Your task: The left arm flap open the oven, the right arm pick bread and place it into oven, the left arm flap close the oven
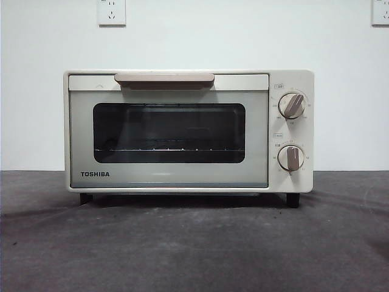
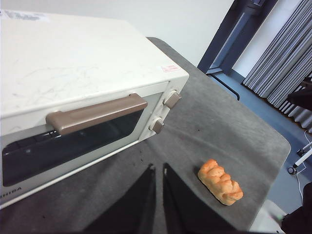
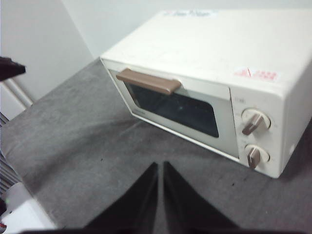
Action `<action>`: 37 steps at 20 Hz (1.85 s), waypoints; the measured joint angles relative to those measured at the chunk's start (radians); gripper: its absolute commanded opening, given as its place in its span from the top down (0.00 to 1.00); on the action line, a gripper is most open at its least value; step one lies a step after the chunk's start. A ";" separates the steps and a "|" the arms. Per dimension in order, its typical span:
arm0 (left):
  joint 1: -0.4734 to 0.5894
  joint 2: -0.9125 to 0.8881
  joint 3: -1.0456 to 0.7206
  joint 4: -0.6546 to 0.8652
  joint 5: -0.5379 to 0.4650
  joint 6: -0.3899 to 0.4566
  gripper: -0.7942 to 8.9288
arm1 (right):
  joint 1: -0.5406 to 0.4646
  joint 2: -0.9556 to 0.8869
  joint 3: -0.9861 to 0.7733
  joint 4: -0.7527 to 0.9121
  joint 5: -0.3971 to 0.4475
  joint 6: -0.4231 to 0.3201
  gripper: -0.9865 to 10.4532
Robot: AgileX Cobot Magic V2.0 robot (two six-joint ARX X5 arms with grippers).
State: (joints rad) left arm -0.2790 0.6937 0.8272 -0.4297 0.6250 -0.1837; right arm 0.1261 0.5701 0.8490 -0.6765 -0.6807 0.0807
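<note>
Grey felt covers the table (image 1: 194, 249) you are working at, with a plain white wall (image 1: 194, 36) behind it carrying two sockets, one (image 1: 112, 12) high on the left of the front view.

Your largest object is the cream-white TOSHIBA toaster oven (image 1: 188, 131), standing square on its black feet near the middle of the table. Its door (image 1: 168, 137) is shut, the dark glass window (image 1: 169, 132) showing a wire rack inside. Across the top of the door runs the beige bar handle (image 1: 164, 78), and you can see two beige knobs stacked on the panel beside the door, the upper knob (image 1: 292, 105) above the lower knob (image 1: 291, 157).

You will find the bread (image 2: 220, 181), a small golden-orange lumpy loaf, only in the left wrist view: it lies on the felt in front of the oven, off toward the knob side and well apart from it.

Your left tool (image 2: 158, 168) hovers above the table before the oven door, jaws drawn narrow with a thin slit between them, gripping nothing. Your right tool (image 3: 160, 165) hangs likewise off the knob end, jaws nearly together and empty.
</note>
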 measured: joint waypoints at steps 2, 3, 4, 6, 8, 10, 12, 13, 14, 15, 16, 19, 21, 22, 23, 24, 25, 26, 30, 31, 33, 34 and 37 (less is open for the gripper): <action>-0.002 0.000 0.000 0.000 0.000 0.003 0.72 | 0.000 0.000 0.000 -0.008 0.000 0.000 0.66; -0.005 0.000 0.000 0.000 0.000 0.003 0.65 | 0.000 0.000 0.000 -0.014 0.000 0.001 0.58; -0.007 0.000 0.000 0.000 0.000 0.003 0.57 | 0.000 0.000 0.000 -0.019 0.000 0.002 0.52; -0.008 0.000 0.000 0.000 0.000 0.007 0.45 | 0.000 0.000 0.000 -0.021 0.001 0.013 0.43; -0.008 0.000 0.000 0.000 0.000 0.008 0.43 | 0.000 0.000 0.000 -0.021 0.001 0.026 0.42; -0.008 0.000 0.000 0.000 0.000 0.007 0.43 | 0.000 0.000 0.000 -0.022 0.000 0.039 0.42; -0.015 0.000 0.000 0.000 0.000 0.002 0.43 | 0.000 0.000 0.000 -0.023 0.000 0.049 0.42; -0.019 0.000 0.000 0.000 0.000 0.000 0.43 | 0.000 0.000 0.000 -0.025 0.000 0.054 0.42; -0.020 0.000 0.000 0.000 0.000 -0.002 0.43 | 0.000 0.000 0.000 -0.031 0.000 0.057 0.42; -0.021 0.000 0.000 0.000 0.000 -0.002 0.43 | 0.000 0.000 0.000 -0.042 -0.001 0.059 0.42; -0.023 0.000 0.000 0.000 0.000 -0.003 0.43 | 0.000 0.000 0.000 -0.057 0.000 0.061 0.42; -0.024 0.000 0.000 0.000 0.000 -0.002 0.43 | 0.000 0.000 0.000 -0.111 0.008 0.066 0.42; -0.025 0.000 0.000 0.000 0.000 -0.003 0.44 | 0.000 0.009 0.000 -0.163 0.044 0.067 0.42; -0.025 0.000 0.000 0.000 0.000 -0.002 0.44 | 0.000 0.014 0.000 -0.187 0.063 0.067 0.42; -0.025 0.000 0.000 0.000 0.000 -0.002 0.44 | 0.000 0.022 0.000 -0.209 0.082 0.067 0.42; -0.025 0.001 0.000 0.000 0.000 -0.002 0.44 | 0.000 0.035 0.000 -0.240 0.105 0.067 0.42; -0.025 0.002 0.000 0.000 0.000 -0.002 0.44 | 0.000 0.047 0.000 -0.261 0.122 0.067 0.42; -0.025 0.004 0.000 0.000 0.000 -0.002 0.44 | 0.000 0.060 0.000 -0.281 0.138 0.068 0.42; -0.026 0.011 0.000 0.000 0.000 -0.002 0.44 | 0.000 0.137 0.000 -0.353 0.215 0.076 0.42; -0.027 0.012 0.000 0.000 0.000 -0.002 0.44 | 0.000 0.160 0.000 -0.369 0.234 0.080 0.42; -0.029 0.012 0.000 0.000 -0.001 -0.002 0.44 | 0.000 0.212 -0.006 -0.378 0.271 0.084 0.42; -0.032 0.012 0.000 0.000 -0.001 -0.002 0.44 | 0.004 0.239 -0.015 -0.378 0.294 0.085 0.42; -0.033 0.012 0.000 0.000 -0.001 -0.001 0.44 | 0.024 0.336 -0.051 -0.365 0.365 0.093 0.42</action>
State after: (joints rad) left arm -0.3119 0.7059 0.8272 -0.4301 0.6243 -0.1848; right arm 0.1505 0.9066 0.7979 -1.0412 -0.3153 0.1741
